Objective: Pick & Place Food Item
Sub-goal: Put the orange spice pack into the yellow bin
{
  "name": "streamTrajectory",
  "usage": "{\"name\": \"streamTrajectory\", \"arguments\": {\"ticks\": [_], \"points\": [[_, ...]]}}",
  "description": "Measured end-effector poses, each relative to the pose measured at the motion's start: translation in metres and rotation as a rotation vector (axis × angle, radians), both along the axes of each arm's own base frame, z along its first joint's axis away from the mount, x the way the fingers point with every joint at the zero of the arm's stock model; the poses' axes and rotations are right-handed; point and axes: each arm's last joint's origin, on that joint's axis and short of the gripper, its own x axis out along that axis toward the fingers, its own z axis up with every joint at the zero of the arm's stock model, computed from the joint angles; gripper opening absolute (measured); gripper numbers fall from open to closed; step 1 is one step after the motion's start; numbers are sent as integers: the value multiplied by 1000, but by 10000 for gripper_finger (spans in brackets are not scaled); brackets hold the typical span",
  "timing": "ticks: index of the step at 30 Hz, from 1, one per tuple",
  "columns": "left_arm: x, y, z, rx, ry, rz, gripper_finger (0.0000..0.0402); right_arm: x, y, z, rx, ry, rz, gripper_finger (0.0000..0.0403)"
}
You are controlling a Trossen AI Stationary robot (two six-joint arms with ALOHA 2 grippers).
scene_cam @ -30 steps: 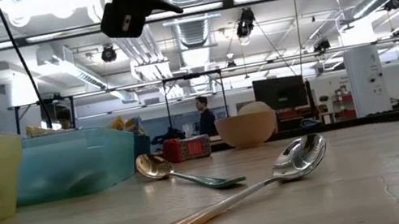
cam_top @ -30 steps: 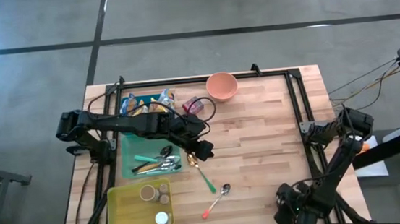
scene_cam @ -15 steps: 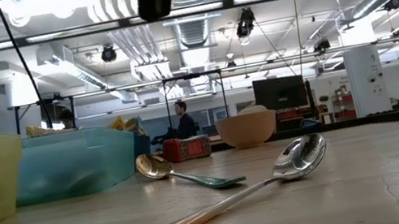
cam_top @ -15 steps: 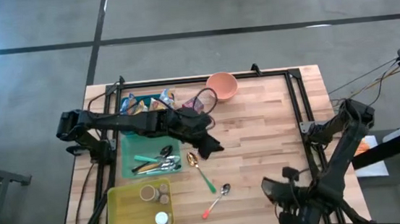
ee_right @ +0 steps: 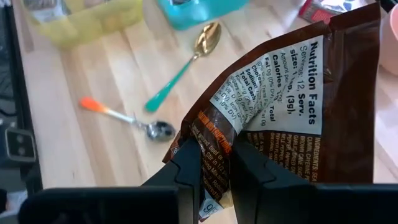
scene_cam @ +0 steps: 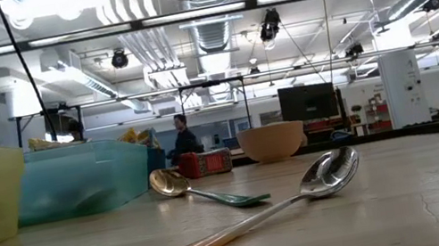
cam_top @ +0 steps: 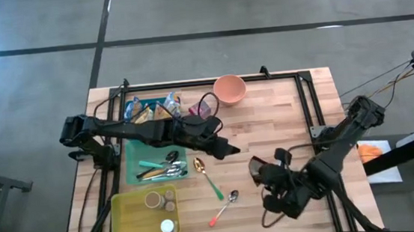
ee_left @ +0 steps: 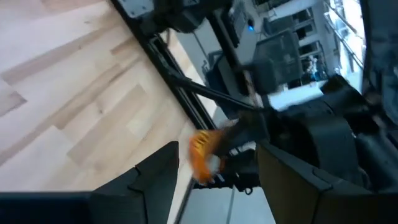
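I'm seeing the right gripper (ee_right: 214, 163) pinching a brown snack bag (ee_right: 298, 106) over the table's near-right; left gripper (cam_top: 225, 149) is hovering mid-table w/ fingers spread, empty. Yellow bin (cam_top: 130, 229) is holding jars, teal tray (cam_top: 131, 154) utensils, blue bin behind it snack packs; pink bowl (cam_top: 229, 89) sitting at far edge.

Both arms (cam_top: 137, 129) were matte black, built of chunky jointed segments, with thin black cables (cam_top: 209, 101) looping beside them. Each end effector (ee_right: 214, 168) had two flat dark fingers (ee_left: 158, 171).

Past the left gripper (ee_left: 214, 171), its dark fingers parted, lie the wooden table (ee_left: 81, 99) and an orange object (ee_left: 204, 151).
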Motion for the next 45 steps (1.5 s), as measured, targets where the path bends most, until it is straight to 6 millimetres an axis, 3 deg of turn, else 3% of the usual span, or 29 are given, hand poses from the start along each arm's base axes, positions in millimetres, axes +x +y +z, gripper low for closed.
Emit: {"name": "streamTrajectory", "arguments": {"ticks": [13, 31, 36, 42, 45], "points": [[6, -10, -7, 107, -19, -21, 219, 30, -15, 12, 17, -111, 23, 45], [14, -16, -10, 154, -103, -102, 214, 44, -28, 17, -6, -147, 39, 44], [15, -17, -12, 163, -94, -112, 166, 49, -29, 19, -13, -169, 59, 44], [15, -16, -12, 199, -99, -125, 30, 49, -29, 20, -15, -174, 62, 44], [15, -16, -12, 228, -106, -136, 8, 49, -29, 20, -14, -176, 62, 44]]}}
